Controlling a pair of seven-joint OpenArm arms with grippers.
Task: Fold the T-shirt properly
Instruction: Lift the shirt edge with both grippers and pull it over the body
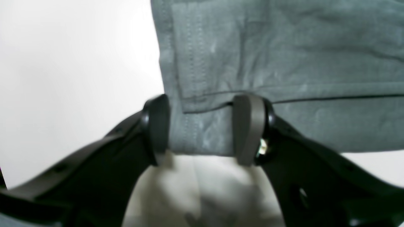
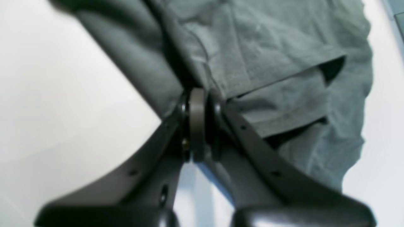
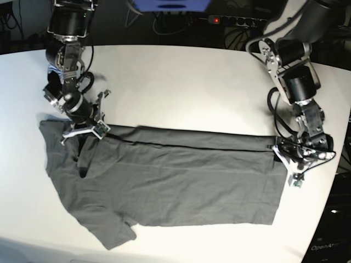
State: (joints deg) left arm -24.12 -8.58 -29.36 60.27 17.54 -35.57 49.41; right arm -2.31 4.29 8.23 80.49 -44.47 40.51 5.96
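T-shirt [image 3: 170, 186]: spread on white desk [image 3: 181, 87], far edge folded over.
Left end effector [image 1: 202, 129]: spread, straddling hem corner, right side.
Right end effector [image 2: 198, 124]: pressed together, pinching T-shirt fabric, left side.

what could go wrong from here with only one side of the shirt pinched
The right gripper is shut on the T-shirt near its sleeve, while the left gripper stands open around the hem corner. If the right arm pulls now, the fold could skew or drag across the table. The left could also close on one layer only.
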